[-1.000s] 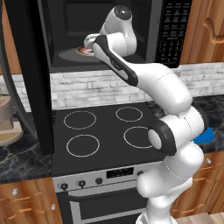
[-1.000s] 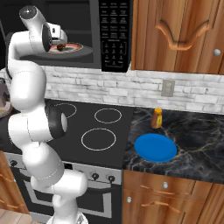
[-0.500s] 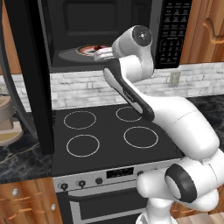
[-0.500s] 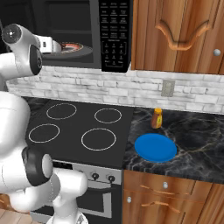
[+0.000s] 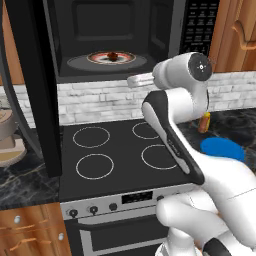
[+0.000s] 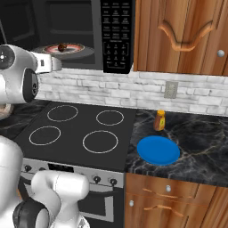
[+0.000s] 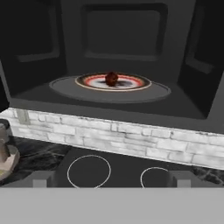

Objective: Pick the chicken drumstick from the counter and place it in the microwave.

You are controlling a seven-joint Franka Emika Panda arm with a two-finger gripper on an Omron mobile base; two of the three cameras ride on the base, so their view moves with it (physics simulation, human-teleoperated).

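Drumstick, small dark reddish-brown lump (image 5: 113, 56), sits on round red-rimmed plate (image 5: 98, 58) inside large black open microwave (image 5: 106, 31). Two-finger gripper (image 7: 111, 178) outside microwave, in front of its opening, above black stovetop with white rings (image 5: 111, 149); fingers spread apart, holding nothing. Drumstick well beyond fingertips.

Base views flank the microwave (image 5: 115, 40); hand view faces inside.

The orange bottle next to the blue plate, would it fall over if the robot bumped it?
Probably, yes. The orange bottle stands tall and narrow on the counter, so a sideways bump could tip it. It looks small, so likely light. Its rounded body might then roll toward the blue plate.
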